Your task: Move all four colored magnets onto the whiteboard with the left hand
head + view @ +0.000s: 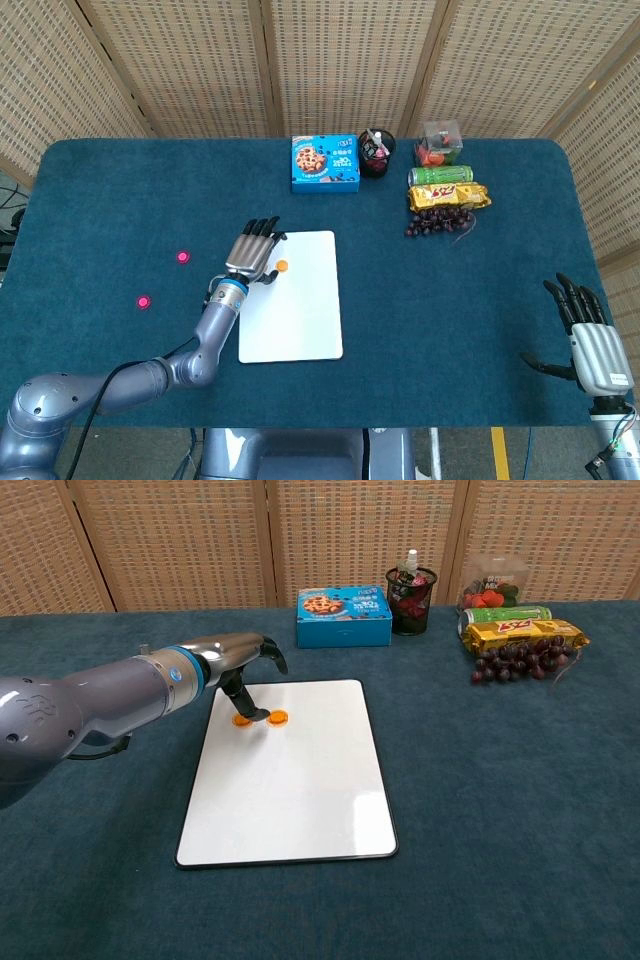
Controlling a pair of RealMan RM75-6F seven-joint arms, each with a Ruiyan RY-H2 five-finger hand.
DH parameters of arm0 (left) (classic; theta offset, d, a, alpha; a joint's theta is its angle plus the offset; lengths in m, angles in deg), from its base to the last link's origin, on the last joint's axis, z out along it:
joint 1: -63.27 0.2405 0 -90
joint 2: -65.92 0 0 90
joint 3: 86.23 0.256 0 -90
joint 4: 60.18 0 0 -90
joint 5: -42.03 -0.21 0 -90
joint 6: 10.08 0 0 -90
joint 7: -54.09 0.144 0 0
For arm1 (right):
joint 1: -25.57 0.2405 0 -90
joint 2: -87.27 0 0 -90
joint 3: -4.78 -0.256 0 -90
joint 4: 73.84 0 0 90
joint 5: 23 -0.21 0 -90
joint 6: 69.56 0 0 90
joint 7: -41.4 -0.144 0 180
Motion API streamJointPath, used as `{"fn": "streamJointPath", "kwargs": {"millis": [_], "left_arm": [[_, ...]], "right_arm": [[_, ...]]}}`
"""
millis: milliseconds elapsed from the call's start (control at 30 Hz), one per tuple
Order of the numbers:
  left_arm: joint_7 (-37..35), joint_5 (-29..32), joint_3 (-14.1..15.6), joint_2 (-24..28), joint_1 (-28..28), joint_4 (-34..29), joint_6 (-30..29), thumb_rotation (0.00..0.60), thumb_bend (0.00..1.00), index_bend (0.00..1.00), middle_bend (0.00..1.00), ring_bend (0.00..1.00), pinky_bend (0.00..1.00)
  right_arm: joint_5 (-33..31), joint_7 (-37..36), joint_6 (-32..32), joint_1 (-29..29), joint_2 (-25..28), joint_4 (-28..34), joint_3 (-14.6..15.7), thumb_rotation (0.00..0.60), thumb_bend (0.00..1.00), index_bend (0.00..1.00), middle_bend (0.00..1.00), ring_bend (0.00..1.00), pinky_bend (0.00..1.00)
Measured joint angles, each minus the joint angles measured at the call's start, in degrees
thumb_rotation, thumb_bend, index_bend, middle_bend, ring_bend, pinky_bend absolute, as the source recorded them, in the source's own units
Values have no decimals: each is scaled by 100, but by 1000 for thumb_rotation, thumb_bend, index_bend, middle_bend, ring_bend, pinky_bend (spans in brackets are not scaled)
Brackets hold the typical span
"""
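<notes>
The whiteboard point(300, 310) point(295, 790) lies flat at the table's middle. Two orange magnets rest on its top left part: one point(282, 265) point(278, 718) shows in both views, the other point(241, 720) shows in the chest view and is covered by the hand in the head view. My left hand point(251, 254) point(240, 660) hovers over that corner with its fingers apart, holding nothing; one fingertip point(258, 716) reaches down between the two magnets. Two pink magnets point(182, 256) point(143, 301) lie on the cloth left of the board. My right hand point(590, 335) rests open at the table's near right edge.
Along the back stand a blue cookie box point(325, 163) point(343, 616), a black cup point(376, 152) point(411, 600), a clear tub point(440, 142), a green can point(440, 175), a yellow snack pack point(448, 195) and grapes point(438, 220) point(520, 660).
</notes>
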Motion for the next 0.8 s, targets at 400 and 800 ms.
{"fn": "streamJointPath", "kwargs": {"millis": [400, 800], "left_arm": [[-361, -228, 180, 613, 340, -222, -17, 600, 336, 178, 0, 0, 0], [-1778, -1066, 737, 1658, 1086, 413, 842, 600, 336, 180, 0, 0, 0]], "right_arm": [[-4, 14, -6, -6, -2, 7, 1, 600, 156, 0, 0, 0, 0], [-50, 169, 10, -7, -13, 73, -8, 600, 156, 0, 0, 0, 0]]}}
